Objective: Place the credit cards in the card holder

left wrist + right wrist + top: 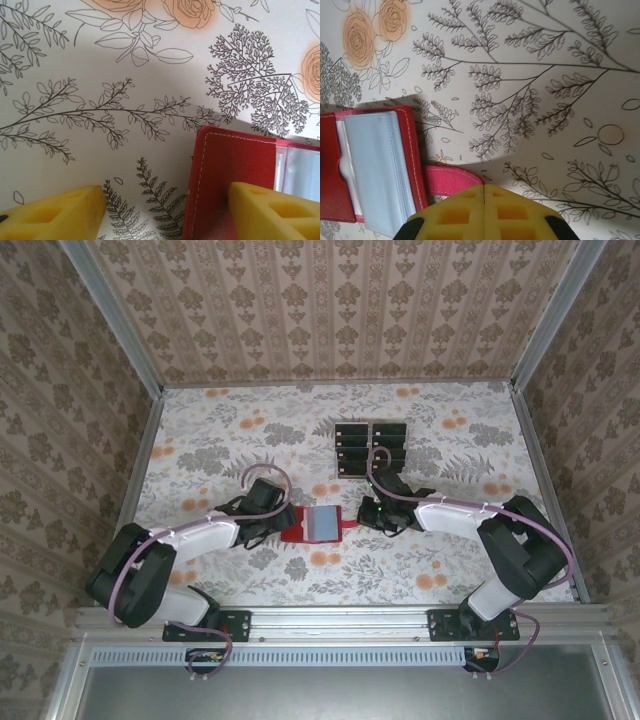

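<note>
A: Item, left fingers [270,210]?
B: Spread, straddling the edge of the open red holder [322,524]
A: Item, right fingers [455,215]?
B: Pressed together at its strap [450,180]
A: Where's the holder?
B: Mid-tabletop [230,430], between both arms
A: And the cards [370,448]?
B: Black, two columns, farther back, apart

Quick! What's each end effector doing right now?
Left end effector: open, one finger over the card holder.
Right end effector: closed; whether it pinches the red strap cannot be told.
</note>
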